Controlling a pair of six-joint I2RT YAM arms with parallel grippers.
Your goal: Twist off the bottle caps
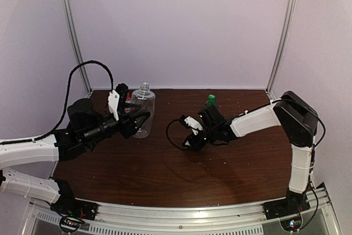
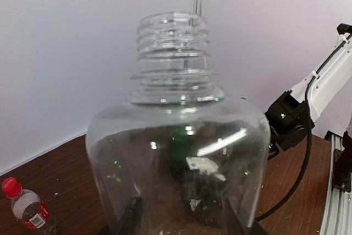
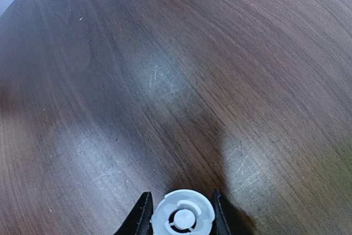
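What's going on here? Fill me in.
The left hand grips the clear bottle, which is upright with its threaded neck bare. The right hand holds the white cap low over the table. The green bottle and the red-capped bottle have their caps on, so two are left to unscrew.

I see a clear bottle held above the wooden table (image 1: 165, 180) by my left gripper (image 1: 142, 124), a red-capped bottle (image 2: 27, 208) beyond it, and a green bottle (image 1: 210, 100) behind the right gripper (image 1: 188, 138).
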